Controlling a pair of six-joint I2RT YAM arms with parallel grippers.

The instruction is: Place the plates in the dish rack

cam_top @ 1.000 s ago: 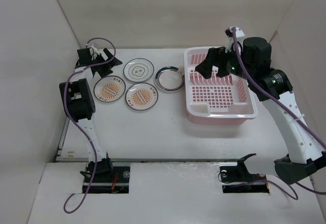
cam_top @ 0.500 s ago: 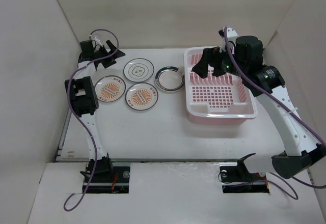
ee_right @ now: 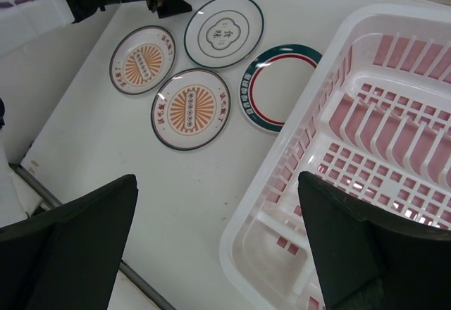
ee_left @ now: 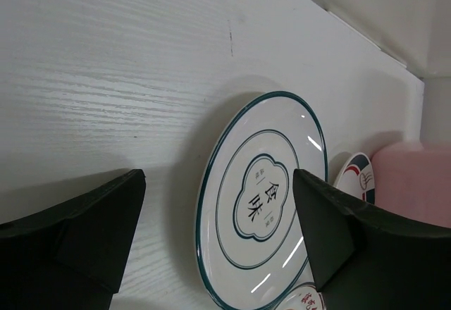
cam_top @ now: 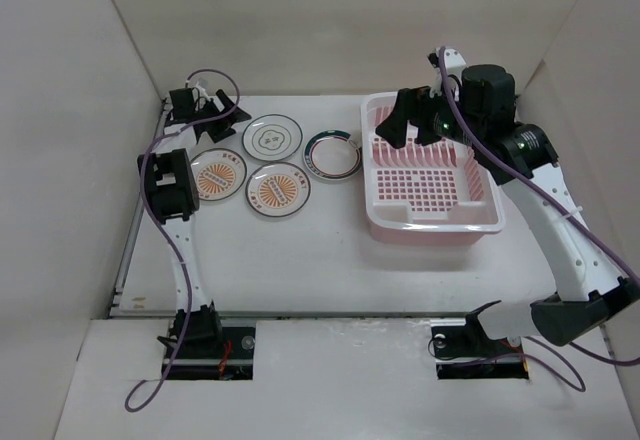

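Four plates lie flat on the table left of the dish rack (cam_top: 435, 232). The thin-ringed plate (cam_top: 272, 138) and the green-rimmed plate (cam_top: 332, 154) are at the back. Two sunburst plates (cam_top: 218, 174) (cam_top: 277, 189) lie in front. My left gripper (cam_top: 220, 112) is open and empty, low at the far left, just left of the ringed plate (ee_left: 264, 201). My right gripper (cam_top: 405, 125) is open and empty, held high over the rack's far left corner. Its view shows the rack (ee_right: 296, 141), the ringed plate (ee_right: 224, 30), the green-rimmed plate (ee_right: 278, 87) and both sunburst plates (ee_right: 143, 59) (ee_right: 191, 108). The rack holds no plates.
White walls close in the table on the left, back and right. The green-rimmed plate's edge (ee_left: 359, 176) lies close against the rack's left wall (ee_left: 412, 180). A row of upright prongs (cam_top: 425, 147) lines the rack's far half.
My left gripper has swung right along the back of the table, closer to the ringed plate. My right gripper has shifted slightly back and left over the rack. The plates have not moved.
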